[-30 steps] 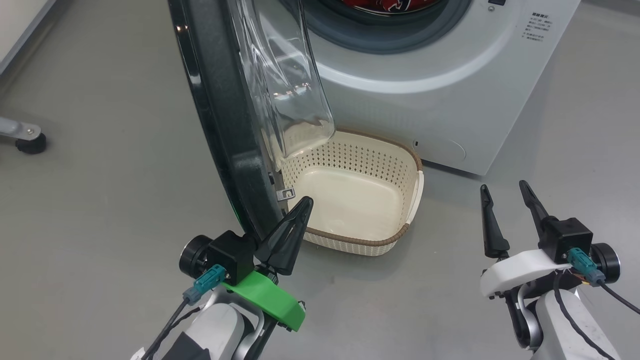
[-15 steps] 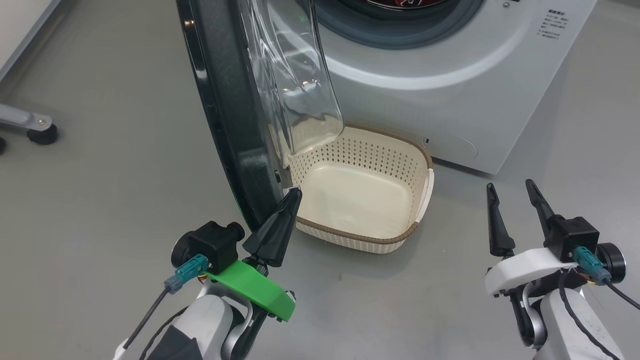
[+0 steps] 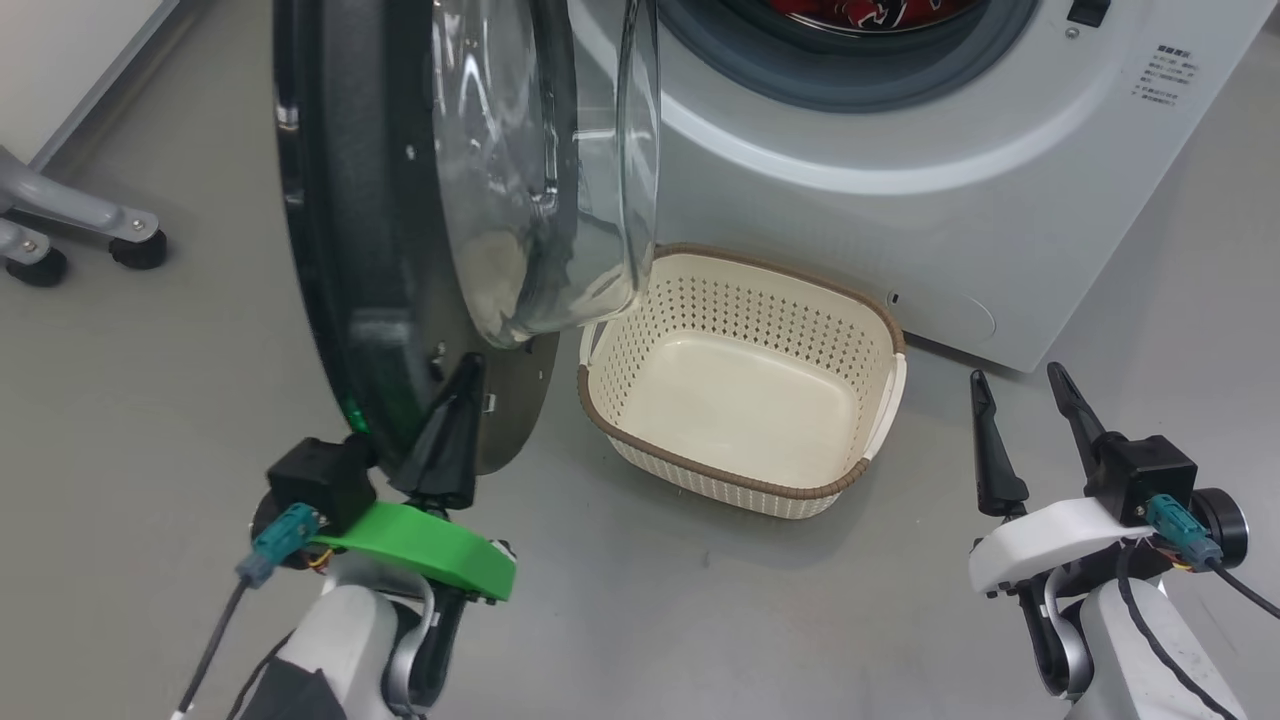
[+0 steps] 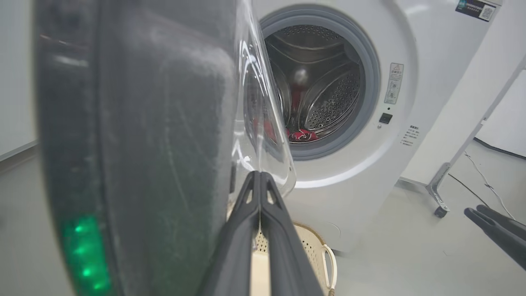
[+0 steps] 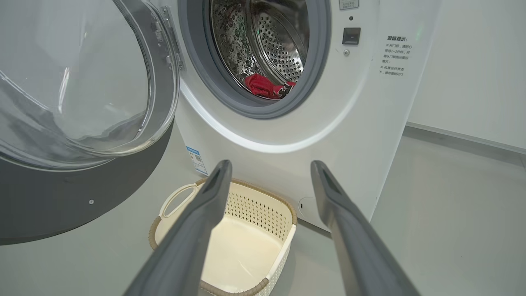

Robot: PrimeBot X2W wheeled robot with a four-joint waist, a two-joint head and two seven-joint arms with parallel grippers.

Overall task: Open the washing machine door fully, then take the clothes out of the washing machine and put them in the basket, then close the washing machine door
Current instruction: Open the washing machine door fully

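Door [image 3: 350, 250] looks stiff, heavy — I'd push its rim at 6 o'clock, left gripper [image 3: 468, 365] pressed together; right gripper [image 3: 1013, 372] spread.

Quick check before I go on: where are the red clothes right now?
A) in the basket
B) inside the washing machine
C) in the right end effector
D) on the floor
B: the red clothes lie inside the washing machine, while the basket holds nothing and the right end effector stands open with nothing between its fingers.
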